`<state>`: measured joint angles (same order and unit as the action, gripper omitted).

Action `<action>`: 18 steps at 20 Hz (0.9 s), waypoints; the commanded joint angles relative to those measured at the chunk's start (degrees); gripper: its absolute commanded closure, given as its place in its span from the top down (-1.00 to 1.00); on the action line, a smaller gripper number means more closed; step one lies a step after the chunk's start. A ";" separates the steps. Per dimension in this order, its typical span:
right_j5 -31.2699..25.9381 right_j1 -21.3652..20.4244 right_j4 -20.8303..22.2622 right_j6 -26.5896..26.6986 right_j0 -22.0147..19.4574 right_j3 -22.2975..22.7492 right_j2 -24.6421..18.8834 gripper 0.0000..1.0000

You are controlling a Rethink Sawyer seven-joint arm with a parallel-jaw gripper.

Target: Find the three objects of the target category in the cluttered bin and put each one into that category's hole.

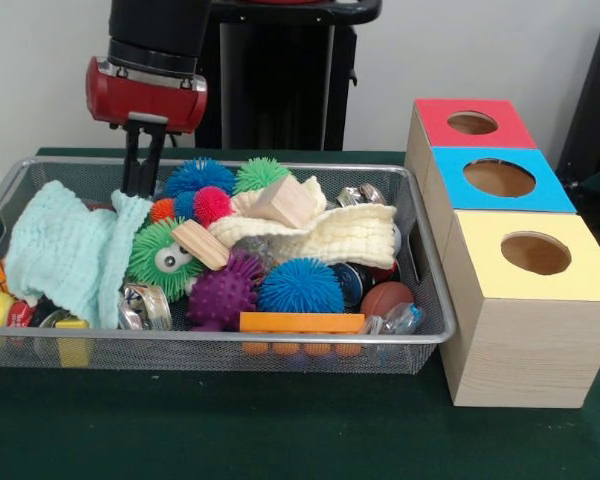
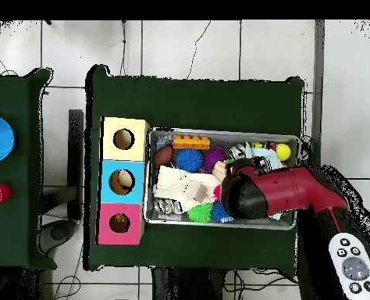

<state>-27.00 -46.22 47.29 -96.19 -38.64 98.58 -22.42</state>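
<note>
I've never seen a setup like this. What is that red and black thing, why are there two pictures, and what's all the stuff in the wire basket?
That is a robot arm; its gripper reaches down into the wire basket, beside a mint cloth. Whether it holds anything can't be seen. One picture faces the robot across the table; the other looks straight down, where the arm covers part of the basket. Inside lie spiky balls, wooden blocks, a cream cloth and an orange brick. Beside it stand three wooden boxes with holes, topped red, blue and yellow.
</note>
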 commanded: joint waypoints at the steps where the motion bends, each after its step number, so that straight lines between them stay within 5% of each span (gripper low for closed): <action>1: 3.38 2.06 -1.85 -2.36 -2.55 6.02 -0.54 -1.00; 14: 7.36 2.92 -1.54 -2.95 -3.23 5.55 -0.92 -1.00; 15: 6.36 3.12 -2.10 -2.35 -3.34 5.19 -1.20 1.00; 18: 5.97 3.11 -2.43 -2.30 -3.23 5.13 -1.30 1.00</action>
<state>-21.89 -45.18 46.46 -96.19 -41.33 101.88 -22.43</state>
